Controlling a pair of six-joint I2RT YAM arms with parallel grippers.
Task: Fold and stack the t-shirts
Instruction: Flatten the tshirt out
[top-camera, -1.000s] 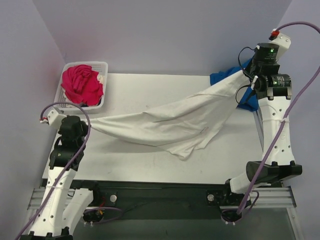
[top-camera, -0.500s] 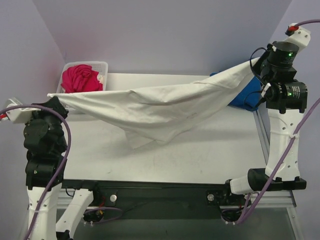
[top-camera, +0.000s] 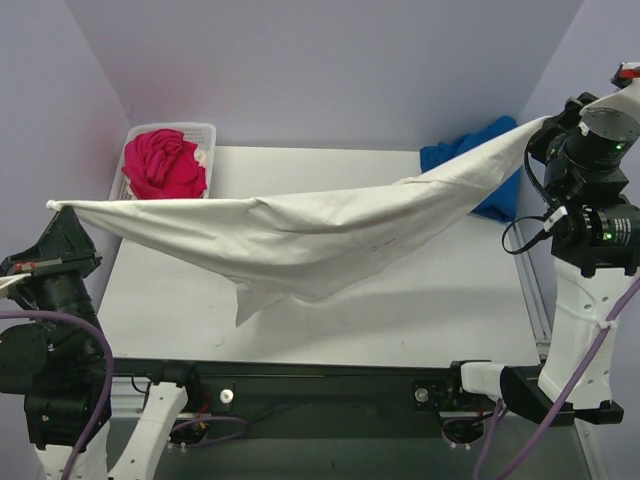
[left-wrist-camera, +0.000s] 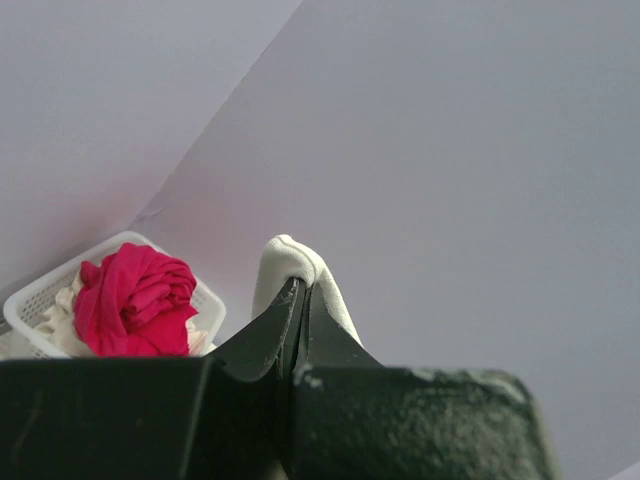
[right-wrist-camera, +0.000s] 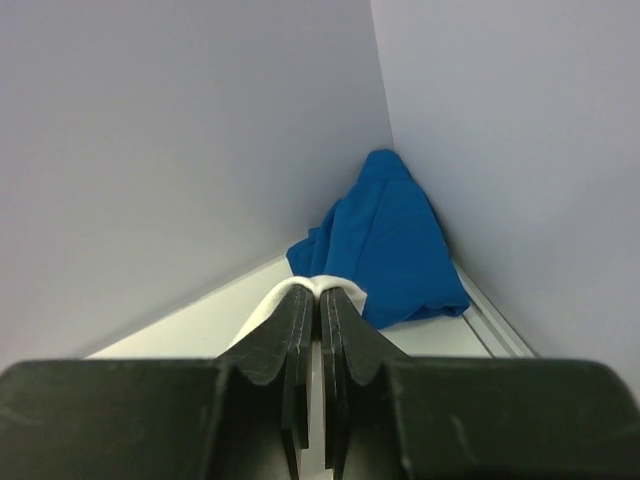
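Garment in hand: white t-shirt, lifted clear of the table and pulled out into a long band between the two arms. In the top view the band runs from the far left, near the basket, up to the far right corner. Its upper edge is taut, its middle sags, and a loose flap hangs to a point left of centre over the tabletop. Cannot tell whether that tip touches the surface.

Left gripper: fingers pressed together on a fold of the white cloth, with a small rounded hump of it showing just past the tips. The arm is raised beyond the left edge of the table.

Right gripper: fingers likewise pinched on a corner of the same shirt, with a thin white loop over the tips. The arm is raised high at the right edge.

Other shirts: magenta-pink t-shirt lies crumpled in the white lattice basket at the far left corner, with some white cloth tucked beside it. Bright blue t-shirt is heaped in the far right corner against the wall. The stretched shirt partly covers it in the top view; the right wrist view shows it plainly past the fingertips.
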